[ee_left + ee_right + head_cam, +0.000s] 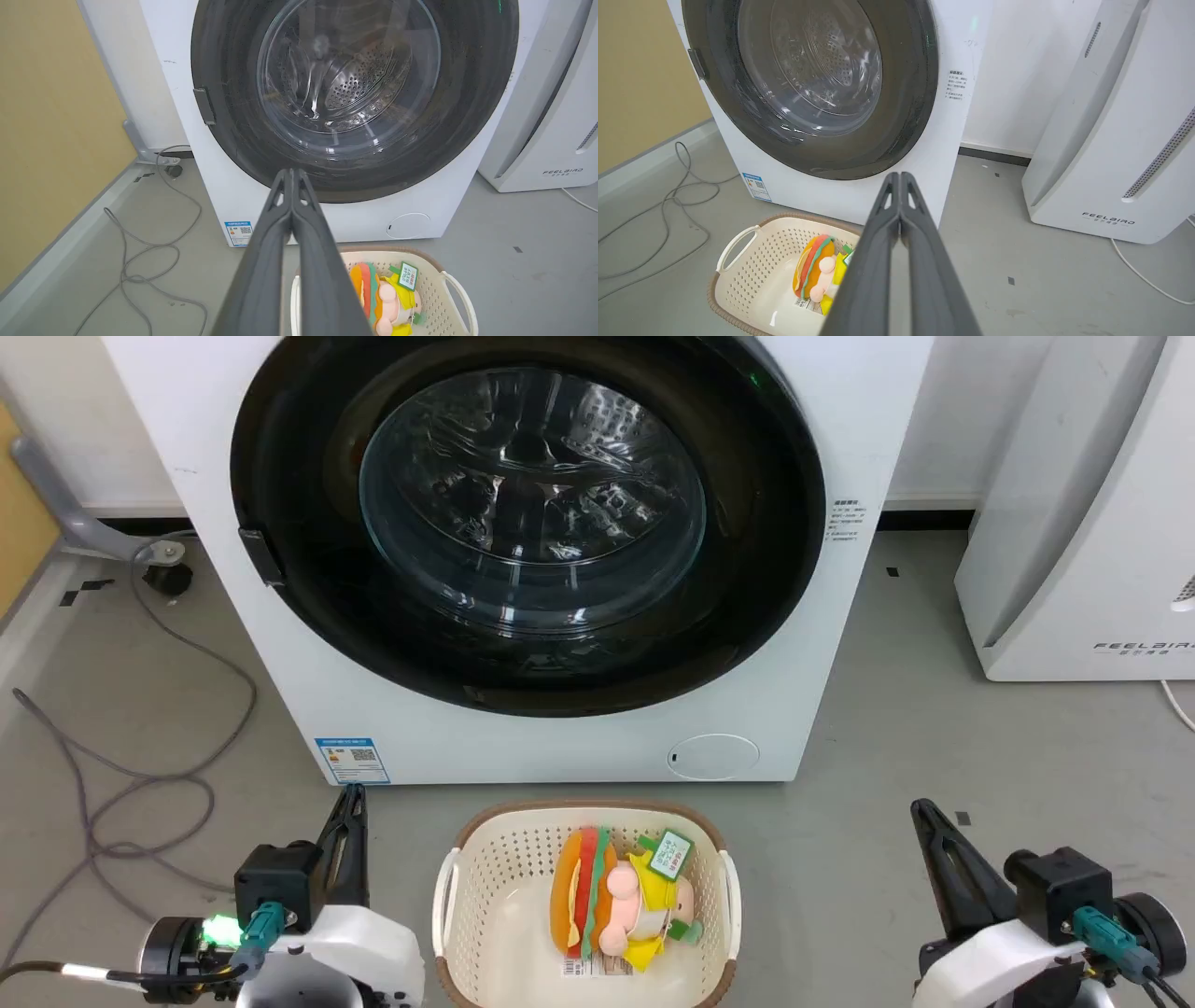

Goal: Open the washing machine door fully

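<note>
The white washing machine (308,644) stands straight ahead. Its round glossy black door (766,569) with the bulging glass bowl lies flat against the front, closed, with a small dark handle tab (260,555) at its left edge. In the left wrist view the door (224,70) is ahead of my left gripper (291,173), whose fingertips meet, shut and empty. My left gripper (353,795) hovers low at the left, well short of the machine. My right gripper (924,809), (900,176) is low at the right, shut too, holding nothing.
A cream laundry basket (467,896) with a plush burger toy (583,891) sits on the floor between my arms, in front of the machine. A white FEELBIRD appliance (1074,523) stands to the right. Grey cables (140,784) trail across the floor at the left.
</note>
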Robot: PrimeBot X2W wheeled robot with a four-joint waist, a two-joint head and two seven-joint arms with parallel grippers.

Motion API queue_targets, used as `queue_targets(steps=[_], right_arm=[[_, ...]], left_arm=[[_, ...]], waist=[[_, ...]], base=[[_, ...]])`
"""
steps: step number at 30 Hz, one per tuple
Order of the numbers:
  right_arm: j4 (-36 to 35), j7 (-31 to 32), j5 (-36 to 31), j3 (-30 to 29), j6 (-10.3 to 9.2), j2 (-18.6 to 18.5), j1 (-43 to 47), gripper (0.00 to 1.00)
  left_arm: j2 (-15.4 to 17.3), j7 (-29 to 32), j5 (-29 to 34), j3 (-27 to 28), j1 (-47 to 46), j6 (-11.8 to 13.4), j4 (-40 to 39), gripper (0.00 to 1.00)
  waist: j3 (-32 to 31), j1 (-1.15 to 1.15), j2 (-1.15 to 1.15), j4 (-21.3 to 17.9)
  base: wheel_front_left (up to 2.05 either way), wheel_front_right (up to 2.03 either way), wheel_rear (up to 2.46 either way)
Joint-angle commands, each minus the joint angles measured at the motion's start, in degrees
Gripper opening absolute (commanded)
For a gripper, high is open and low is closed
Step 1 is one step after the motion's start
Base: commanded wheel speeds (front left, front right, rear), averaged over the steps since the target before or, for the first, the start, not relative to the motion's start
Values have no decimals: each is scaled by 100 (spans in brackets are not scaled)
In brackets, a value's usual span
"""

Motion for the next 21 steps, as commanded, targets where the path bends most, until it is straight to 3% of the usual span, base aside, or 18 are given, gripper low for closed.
queue_targets(steps=[1, 12, 13, 21], right_arm=[[0, -1, 1, 2, 0, 0, 0, 100], [37, -100, 122, -35, 0, 1, 2, 100], [42, -112, 136, -40, 0, 1, 0, 0], [110, -208, 496, -67, 0, 3, -24, 0]], left_arm=[[0, -1, -1, 1, 0, 0, 0, 100], [-1, -103, -77, -82, -42, -2, 63, 100], [-1, -115, -87, -92, -47, -1, 68, 100], [-1, -211, -171, -178, -84, 10, 102, 100]], waist=[[0, 0, 0, 0], [4, 0, 0, -5], [5, 0, 0, -6], [14, 0, 0, 0]], base=[[0, 0, 0], [0, 0, 0], [0, 0, 0], [0, 0, 0]])
